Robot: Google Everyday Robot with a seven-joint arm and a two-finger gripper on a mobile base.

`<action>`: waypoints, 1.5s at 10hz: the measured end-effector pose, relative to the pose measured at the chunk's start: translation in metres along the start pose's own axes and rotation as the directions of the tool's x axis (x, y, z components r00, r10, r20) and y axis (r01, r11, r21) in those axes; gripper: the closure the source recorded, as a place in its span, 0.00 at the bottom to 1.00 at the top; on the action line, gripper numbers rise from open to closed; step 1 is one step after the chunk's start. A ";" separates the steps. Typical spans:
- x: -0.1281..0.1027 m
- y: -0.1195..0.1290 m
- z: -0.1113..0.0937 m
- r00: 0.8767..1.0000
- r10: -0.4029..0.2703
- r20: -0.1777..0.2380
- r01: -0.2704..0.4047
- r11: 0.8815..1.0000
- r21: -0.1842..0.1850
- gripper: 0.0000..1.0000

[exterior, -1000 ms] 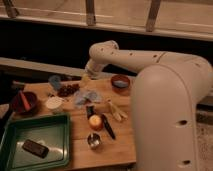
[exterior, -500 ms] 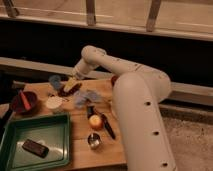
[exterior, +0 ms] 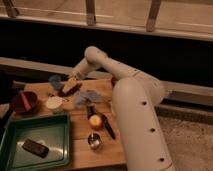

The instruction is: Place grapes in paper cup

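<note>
**Inspector:** Location of the grapes (exterior: 66, 91)?

**Assessor:** On the wooden bench (exterior: 77, 134), upper left of centre. They show as a dark reddish cluster between the small blue cup (exterior: 55, 80) and a crumpled bluish item (exterior: 87, 97). The paper cup (exterior: 53, 103) stands near them, just below and to the left, beside the red bowl (exterior: 26, 101).

**Inspector:** The gripper?

**Assessor:** The gripper (exterior: 70, 84) is directly over the bunch, at its upper edge. Contact is not confirmed. Whether it is wide, narrow or holding anything, I cannot tell.

**Inspector:** Handling properties?

**Assessor:** Judged light, soft and loosely joined. The berries are smooth and liable to roll, bruise or detach. I recommend taking hold across the middle of the bunch with modest pressure. No stem is discernible.

**Inspector:** Risks at placement?

**Assessor:** The cup looks light and short. A bunch close in span to its mouth could catch the rim and tip it, so it should be lowered centrally.
</note>
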State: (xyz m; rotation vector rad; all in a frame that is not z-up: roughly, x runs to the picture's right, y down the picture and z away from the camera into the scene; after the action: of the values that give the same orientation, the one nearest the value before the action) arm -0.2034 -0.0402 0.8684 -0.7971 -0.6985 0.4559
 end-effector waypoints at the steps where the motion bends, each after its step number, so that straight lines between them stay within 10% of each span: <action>1: 0.007 -0.003 0.005 1.000 0.011 0.000 -0.011 1.000 -0.006 0.20; 7: 0.007 -0.016 0.052 0.999 -0.032 -0.042 0.028 0.996 -0.080 0.20; 15: 0.018 -0.054 0.060 0.975 -0.073 -0.209 0.101 0.987 0.126 0.20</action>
State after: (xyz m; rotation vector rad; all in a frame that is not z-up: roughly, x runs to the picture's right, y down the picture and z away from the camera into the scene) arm -0.2282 -0.0334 0.9476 -0.6703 -0.5039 0.3332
